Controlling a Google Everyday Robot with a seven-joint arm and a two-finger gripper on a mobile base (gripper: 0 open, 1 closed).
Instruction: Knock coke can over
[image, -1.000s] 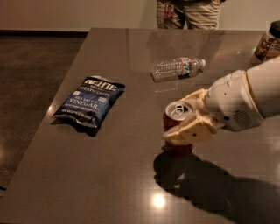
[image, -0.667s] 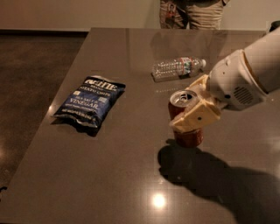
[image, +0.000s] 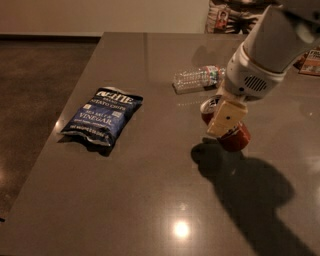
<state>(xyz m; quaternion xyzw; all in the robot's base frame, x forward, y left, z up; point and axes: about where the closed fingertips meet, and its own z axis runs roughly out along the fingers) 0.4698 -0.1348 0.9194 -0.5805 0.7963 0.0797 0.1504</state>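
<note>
Camera view: dark glossy brown table (image: 150, 200). White-and-cream robot gripper (image: 224, 120) at 3 o'clock, against the can, probably levering it over; can't tell if the jaws clamp it. Blue crinkled chip bag (image: 102, 116) at 9 o'clock, flat, reads "VINEGAR". Clear plastic water bottle (image: 195, 79) at 1 o'clock, lying down, label unreadable. Small red aluminium coke can (image: 236, 137) at 3 o'clock, tilted, silver top toward 10 o'clock, script hidden.

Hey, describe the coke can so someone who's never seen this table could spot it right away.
On the dark table, look right of the blue chip bag and just in front of the clear water bottle lying down. The coke can leans tilted under the robot's gripper: red with a silver top, unlike its clear and blue neighbours.
</note>
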